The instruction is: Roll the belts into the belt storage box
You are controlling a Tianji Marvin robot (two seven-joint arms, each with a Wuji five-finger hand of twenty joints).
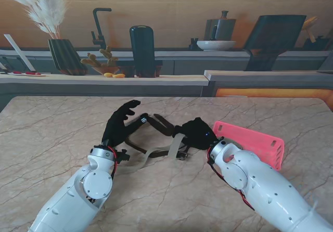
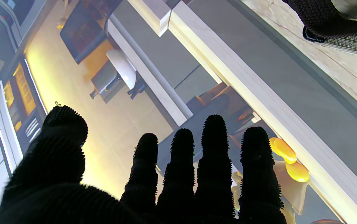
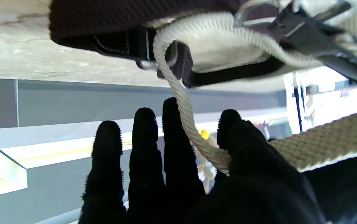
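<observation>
Near to far, stand view. L arm low left, R arm low right. Left hand [image 1: 118, 124] is raised, fingers spread, gripping nothing; prob. freed up to catch the next loop. Right hand [image 1: 197, 133] is clamped on the cream belt [image 1: 158, 153]; its wrist view shows the webbing pinched btwn thumb and fingers, prob. to keep it taut for rolling. Dark belt [image 1: 156, 121] lies tangled btwn both hands. Pink box [image 1: 255, 141] sits just beside R hand, farther right, a rolled belt partly seen in it.

Belts [image 1: 156, 143] lie mid-table [image 1: 52, 128] — storage box [image 1: 255, 141] just to their right.
</observation>
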